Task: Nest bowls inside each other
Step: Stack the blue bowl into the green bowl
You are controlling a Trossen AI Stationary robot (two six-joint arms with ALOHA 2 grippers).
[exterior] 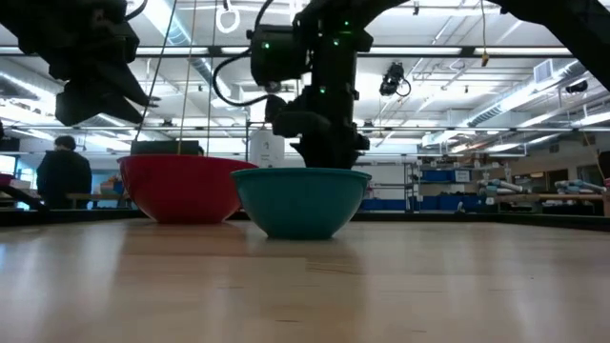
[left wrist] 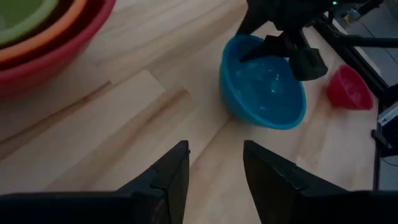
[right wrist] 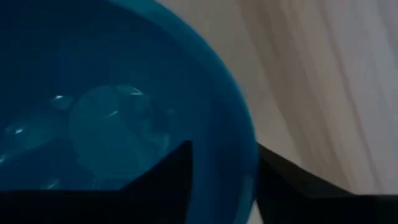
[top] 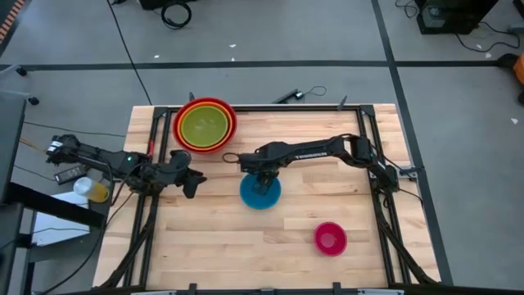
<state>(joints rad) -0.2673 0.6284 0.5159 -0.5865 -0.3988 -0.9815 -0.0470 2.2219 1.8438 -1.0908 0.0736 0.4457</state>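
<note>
The blue bowl (top: 260, 193) stands upright on its base at the table's middle. My right gripper (top: 262, 175) points down over it. Its open fingers straddle the bowl's wall, one inside (right wrist: 166, 180) and one outside (right wrist: 283, 190). The red bowl (top: 185, 115) sits at the far edge, holding the orange bowl (top: 183, 137) and, inside that, the olive green bowl (top: 205, 125). The pink bowl (top: 331, 238) stands alone near the front right. My left gripper (top: 193, 182) hangs open over bare wood, left of the blue bowl. My right gripper comes from above, pointing down, with the blue bowl's rim (right wrist: 239, 177) between its two fingers, on the bowl's far side. Whether either finger touches the wall, I cannot tell. The bowl rests on the table.
Dark rails (top: 370, 139) frame the table's sides. A yellow-and-white item (top: 92, 190) lies off the table's left edge. Bare wood stretches between the blue bowl and the pink bowl. A person (exterior: 63, 171) shows far behind in the low view.
</note>
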